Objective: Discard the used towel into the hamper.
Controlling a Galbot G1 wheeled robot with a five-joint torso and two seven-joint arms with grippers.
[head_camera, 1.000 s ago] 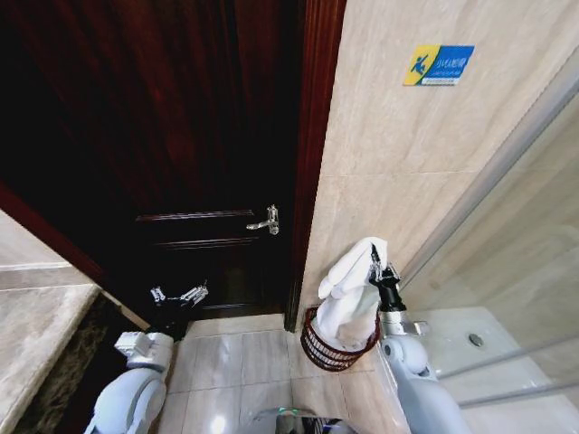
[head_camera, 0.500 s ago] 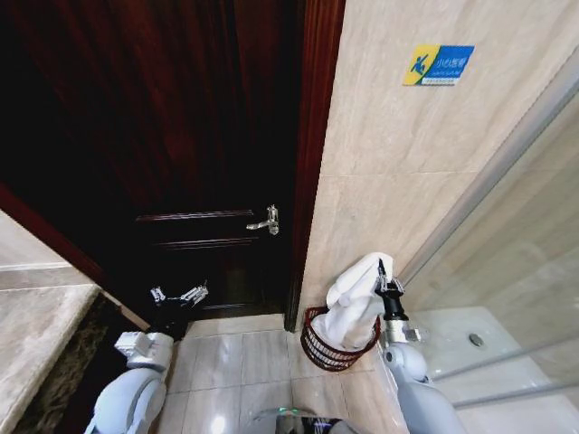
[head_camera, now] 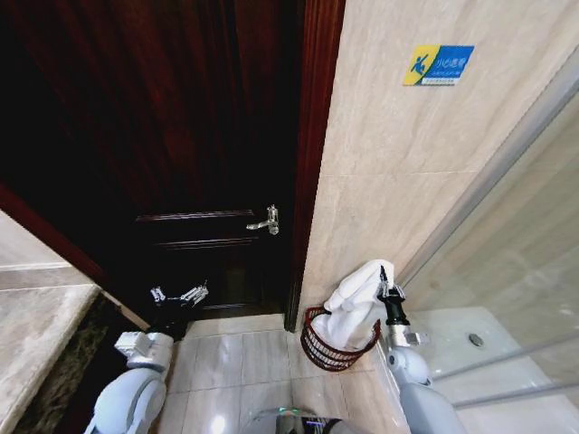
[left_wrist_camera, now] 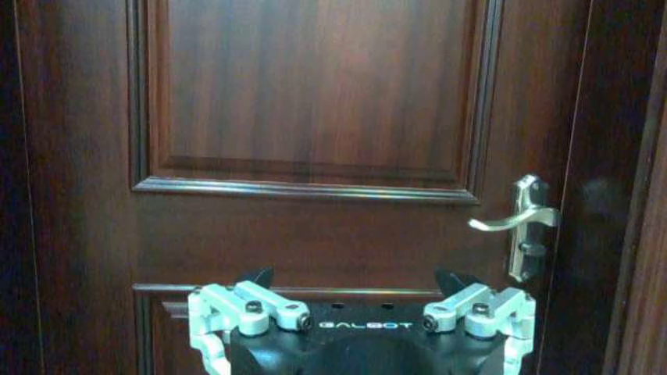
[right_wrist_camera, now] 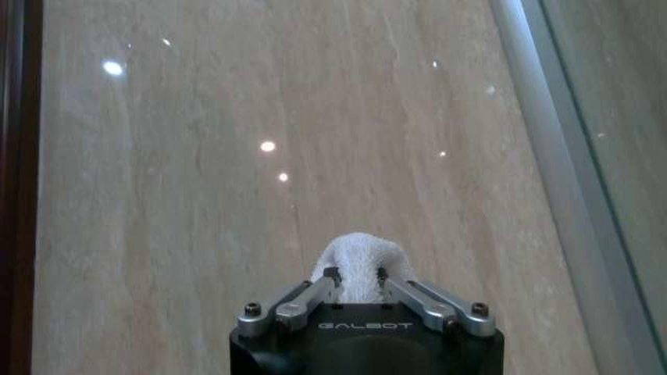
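Note:
A white towel (head_camera: pixel 355 306) hangs from my right gripper (head_camera: pixel 387 282), which is shut on its top fold (right_wrist_camera: pixel 355 266). The towel's lower part rests inside the hamper (head_camera: pixel 318 350), a reddish-brown wicker basket on the floor against the tiled wall. My right gripper is just above the hamper's right rim. Off to the left, my left gripper (head_camera: pixel 178 296) is open with nothing between its fingers, held in front of the dark wooden door (left_wrist_camera: pixel 312 117).
The door's silver lever handle (head_camera: pixel 266 221) is above the left gripper. A beige tiled wall (head_camera: pixel 407 163) stands behind the hamper, with a glass shower screen (head_camera: pixel 516 244) to its right. A stone counter (head_camera: pixel 36 334) lies at the far left.
My right gripper has lowered with the towel, so more of the towel has sunk into the hamper. The left arm has not moved.

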